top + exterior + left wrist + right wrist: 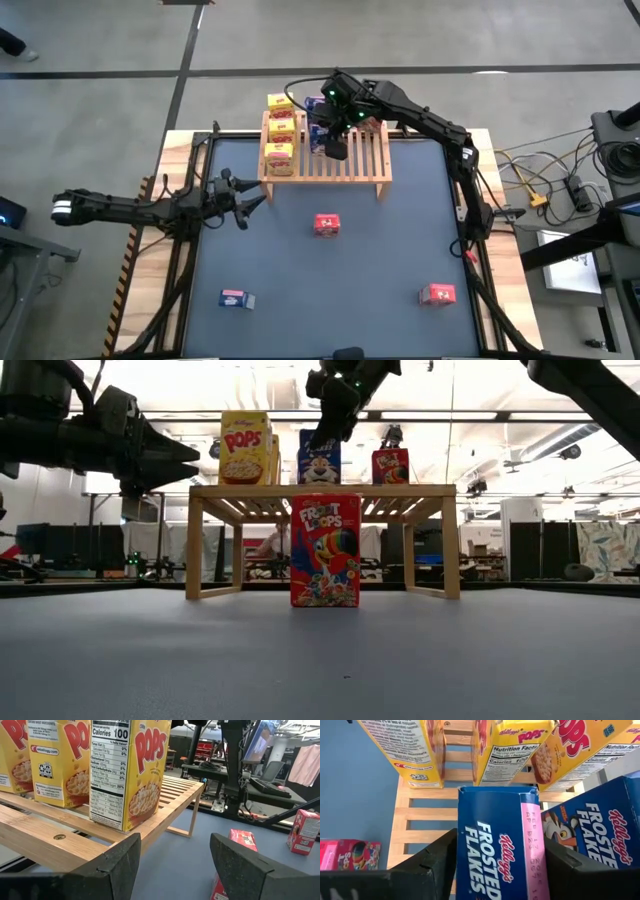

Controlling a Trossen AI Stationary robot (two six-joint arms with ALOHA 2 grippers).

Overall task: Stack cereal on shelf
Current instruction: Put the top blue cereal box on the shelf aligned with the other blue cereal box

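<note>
So my right gripper (495, 865) sits straight above the upright blue box (497, 840) on the shelf (365, 160), fingers straddling it, can't tell if they're gripping.

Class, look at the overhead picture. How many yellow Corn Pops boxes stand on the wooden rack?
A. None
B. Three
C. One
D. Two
B: three yellow Corn Pops boxes stand in a row along one end of the wooden rack.
</note>
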